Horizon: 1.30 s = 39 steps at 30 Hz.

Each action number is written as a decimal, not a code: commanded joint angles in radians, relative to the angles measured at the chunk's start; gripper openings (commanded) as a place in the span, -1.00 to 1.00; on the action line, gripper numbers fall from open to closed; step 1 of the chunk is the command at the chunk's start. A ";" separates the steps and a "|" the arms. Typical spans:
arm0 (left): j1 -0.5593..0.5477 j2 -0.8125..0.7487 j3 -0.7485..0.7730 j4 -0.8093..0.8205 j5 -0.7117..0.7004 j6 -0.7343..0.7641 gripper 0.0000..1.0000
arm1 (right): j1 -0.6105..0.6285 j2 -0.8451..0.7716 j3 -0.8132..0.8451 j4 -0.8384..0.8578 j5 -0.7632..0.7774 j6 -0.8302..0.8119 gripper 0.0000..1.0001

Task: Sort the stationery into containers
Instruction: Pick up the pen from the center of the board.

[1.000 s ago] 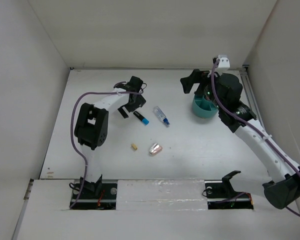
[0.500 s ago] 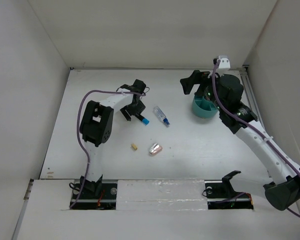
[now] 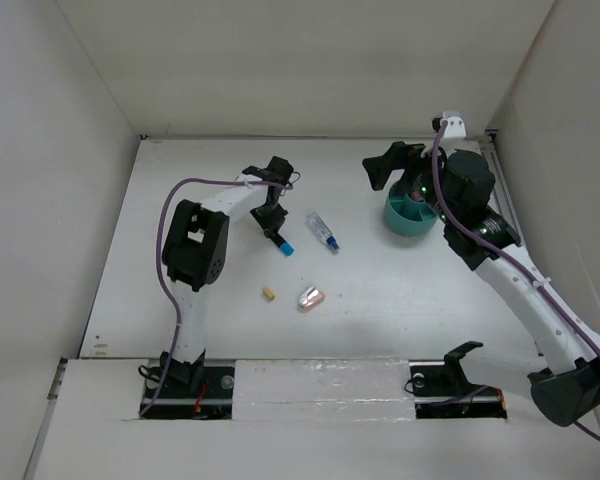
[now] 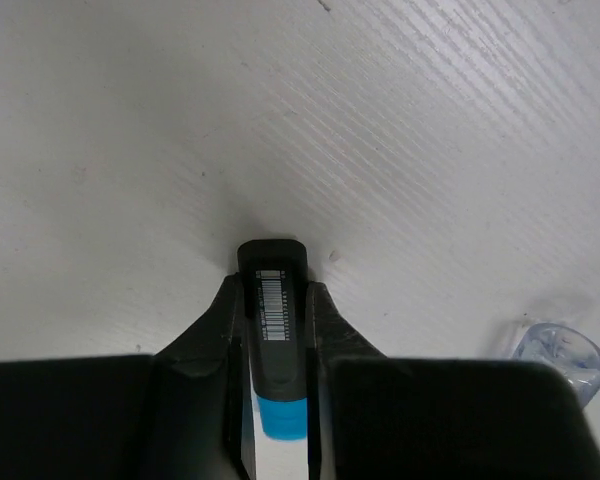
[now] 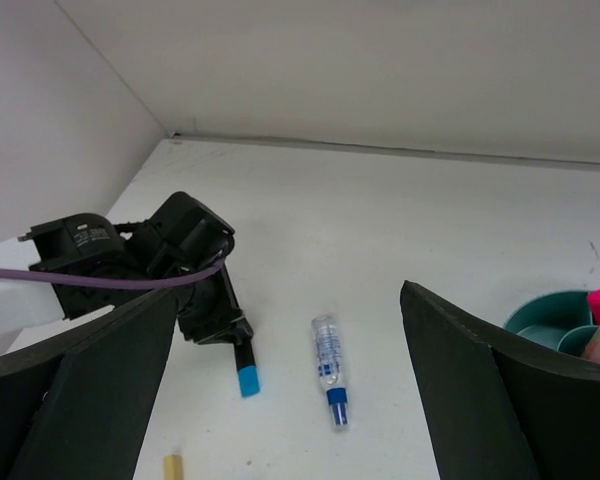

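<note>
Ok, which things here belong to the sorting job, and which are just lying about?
Job: black marker with blue cap, in the left gripper; clear blue-capped tube; tiny tan block; silver-pink oval piece; round teal plastic bowl.
Not job: purple cable on the left arm; glossy white strip between the bases.

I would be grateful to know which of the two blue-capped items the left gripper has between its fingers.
The black marker: the left gripper has a finger pressed against each side of its barrel. The clear tube lies free beside it.
</note>
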 commanded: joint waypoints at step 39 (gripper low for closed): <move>-0.034 -0.711 -0.218 0.370 0.219 0.542 -1.00 | 0.224 0.530 -0.027 0.598 -0.396 0.126 0.75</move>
